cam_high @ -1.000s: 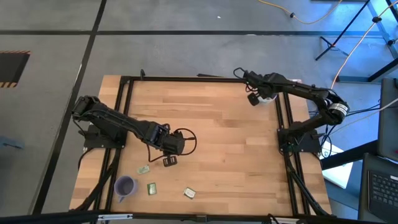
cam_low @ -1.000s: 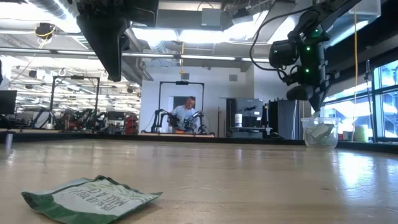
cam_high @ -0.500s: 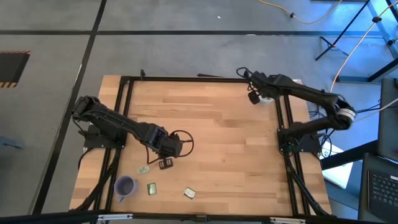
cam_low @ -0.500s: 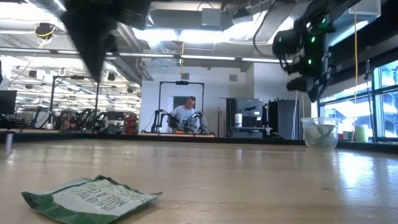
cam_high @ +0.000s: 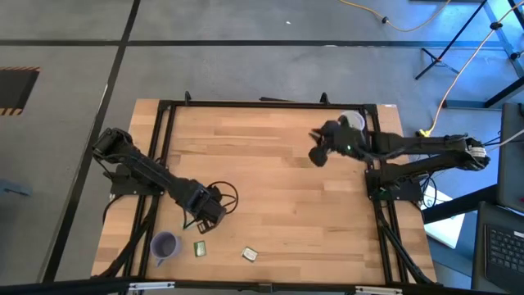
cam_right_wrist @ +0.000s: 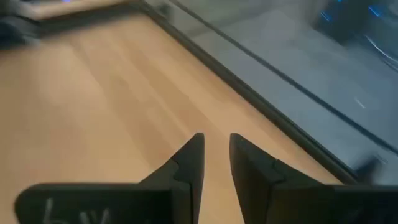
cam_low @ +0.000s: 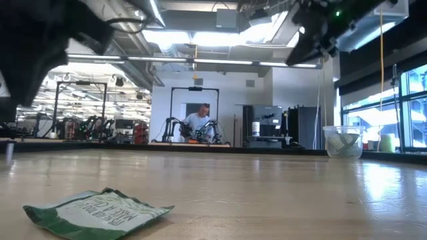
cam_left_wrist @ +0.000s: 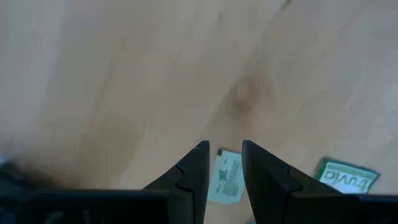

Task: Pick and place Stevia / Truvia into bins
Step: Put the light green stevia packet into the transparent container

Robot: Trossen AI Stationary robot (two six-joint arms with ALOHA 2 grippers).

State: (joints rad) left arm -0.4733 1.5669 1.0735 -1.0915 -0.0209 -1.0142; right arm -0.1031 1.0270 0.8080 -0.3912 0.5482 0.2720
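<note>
Pale green sachet (cam_left_wrist: 226, 177) lies on the table below the open left gripper's (cam_left_wrist: 222, 167) fingertips.

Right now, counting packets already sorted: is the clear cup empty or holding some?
Holding some: the clear cup stands upright with pale packets showing through its wall.

Light butcher-block wooden worktop (cam_high: 278, 180) in a black metal frame (cam_high: 168, 106). Translucent white round cup (cam_high: 352, 120) on the far right corner, just inside the frame; pale contents inside, visible in the low view (cam_low: 343, 141). Purple round cup (cam_high: 164, 244) near the front left corner. Small pale green-and-white flat sachets clustered along the front edge, left half: one (cam_high: 199, 248) just beside the purple cup, another (cam_high: 250, 255) a little further right, a third (cam_left_wrist: 225, 176) partly hidden under the left arm. Green printed sachet (cam_low: 97, 212) lying flat, close to the low camera.
</note>
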